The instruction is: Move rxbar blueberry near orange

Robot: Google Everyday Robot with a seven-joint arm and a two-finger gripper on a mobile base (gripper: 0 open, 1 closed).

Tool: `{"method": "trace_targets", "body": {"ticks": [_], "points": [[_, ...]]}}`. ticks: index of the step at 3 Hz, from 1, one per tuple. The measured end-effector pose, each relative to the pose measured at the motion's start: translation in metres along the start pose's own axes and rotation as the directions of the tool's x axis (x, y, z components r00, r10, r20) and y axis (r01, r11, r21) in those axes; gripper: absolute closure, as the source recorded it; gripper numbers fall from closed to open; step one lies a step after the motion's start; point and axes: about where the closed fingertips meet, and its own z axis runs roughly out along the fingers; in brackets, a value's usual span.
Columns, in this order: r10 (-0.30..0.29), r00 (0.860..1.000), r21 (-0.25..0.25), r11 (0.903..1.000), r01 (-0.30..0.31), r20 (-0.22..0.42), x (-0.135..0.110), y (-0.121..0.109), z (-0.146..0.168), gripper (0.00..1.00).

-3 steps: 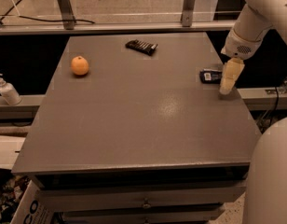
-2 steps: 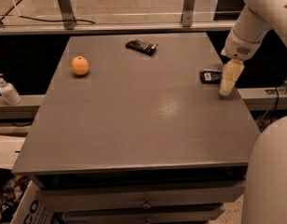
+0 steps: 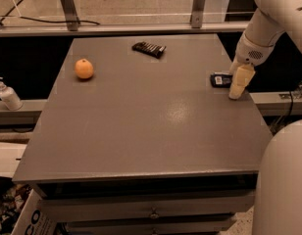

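1. Camera view: a grey table point(image 3: 141, 131) fills most of the scene, seen from above its front edge, with a drawer front below it.
2. A rounded white part of the robot body point(image 3: 283, 190) stands at the lower right, just off the table's right front corner.
3. The white robot arm point(image 3: 276, 18) comes down from the upper right toward the table's right edge.
4. The gripper point(image 3: 235, 94) points downward, its cream tip at or just above the tabletop near the right edge. It is partly open; whether it is closing cannot be told.
5. A white pump bottle point(image 3: 8, 94) stands on a lower ledge left of the table.
6. The orange point(image 3: 84, 68) sits on the far left part of the table, well apart from the gripper.
7. A black ridged bar point(image 3: 148, 48) lies near the far edge, around the middle.
8. The rxbar blueberry point(image 3: 219, 80) lies flat at the right edge, just left of the gripper and partly hidden by it, far across the table from the orange.
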Motion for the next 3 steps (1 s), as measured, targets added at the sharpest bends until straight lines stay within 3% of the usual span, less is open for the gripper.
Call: {"method": "trace_targets", "body": {"ticks": [2, 3], "points": [[0.003, 1.0, -0.001, 1.0, -0.003, -0.001, -0.001, -0.001, -0.009, 0.87], [0.01, 1.0, 0.026, 0.9996, -0.011, 0.022, -0.013, -0.005, -0.035, 1.0]]}}
